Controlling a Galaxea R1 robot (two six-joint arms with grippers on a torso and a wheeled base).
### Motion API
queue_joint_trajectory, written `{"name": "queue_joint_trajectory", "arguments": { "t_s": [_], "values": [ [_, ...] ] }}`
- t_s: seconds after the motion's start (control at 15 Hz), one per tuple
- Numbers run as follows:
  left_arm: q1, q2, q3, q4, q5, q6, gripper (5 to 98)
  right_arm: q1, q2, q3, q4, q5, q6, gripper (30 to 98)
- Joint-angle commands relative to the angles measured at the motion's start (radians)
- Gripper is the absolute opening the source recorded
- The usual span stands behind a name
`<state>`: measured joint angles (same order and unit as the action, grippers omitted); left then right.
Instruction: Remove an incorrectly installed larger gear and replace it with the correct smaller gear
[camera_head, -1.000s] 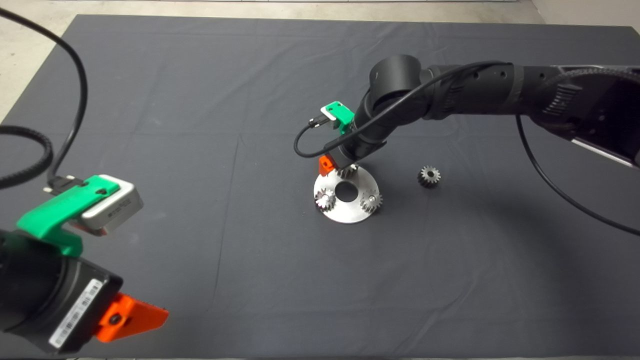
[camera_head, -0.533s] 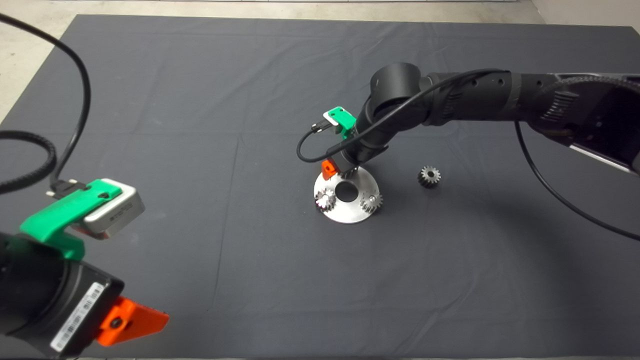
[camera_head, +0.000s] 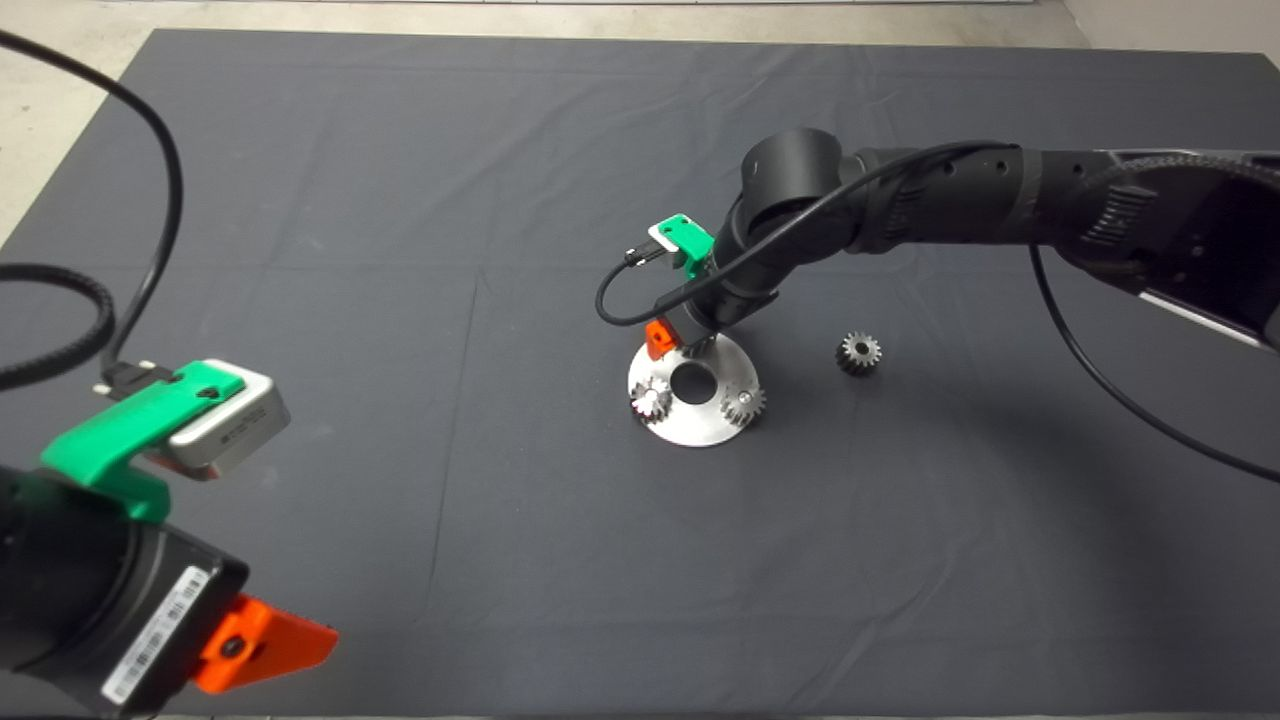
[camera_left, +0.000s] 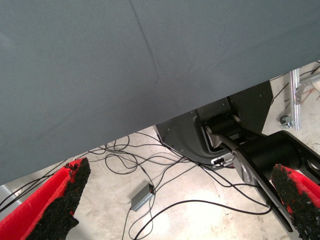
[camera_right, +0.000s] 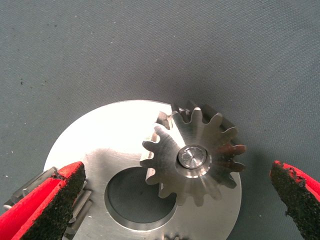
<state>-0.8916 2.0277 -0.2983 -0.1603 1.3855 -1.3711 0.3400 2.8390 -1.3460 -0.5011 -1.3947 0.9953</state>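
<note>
dark mat (camera_head: 400, 250) over cabled floor (camera_left: 165, 210)

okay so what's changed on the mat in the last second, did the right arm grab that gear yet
Not yet. The right pincer has drifted slightly right and nearer over the round plate; its fingers stand open on either side of the larger gear, touching nothing. That gear stays on its pin. The smaller gear and the two small silver gears have not moved. The left pincer barely shifted at the lower left, open.

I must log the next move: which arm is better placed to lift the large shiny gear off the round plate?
The right. The right gripper hangs open directly above the large gear on the round plate, fingers on either side. The left gripper waits at the mat's near left corner, far away.
</note>
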Motion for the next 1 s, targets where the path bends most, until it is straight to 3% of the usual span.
{"name": "queue_joint_trajectory", "arguments": {
  "t_s": [0.0,0.47,0.93],
  "values": [
    [-0.004,0.001,0.012,-0.001,0.000,-0.003,92.9,0.008,-0.006,-0.002,-0.036,-0.004,0.000,98.0],
    [-0.004,0.001,0.012,-0.001,0.000,-0.003,92.9,0.007,-0.010,-0.007,-0.051,-0.021,-0.001,94.8],
    [-0.003,0.001,0.012,-0.001,0.000,-0.003,92.9,0.005,-0.014,-0.017,-0.079,-0.020,-0.003,84.8]
  ]
}}
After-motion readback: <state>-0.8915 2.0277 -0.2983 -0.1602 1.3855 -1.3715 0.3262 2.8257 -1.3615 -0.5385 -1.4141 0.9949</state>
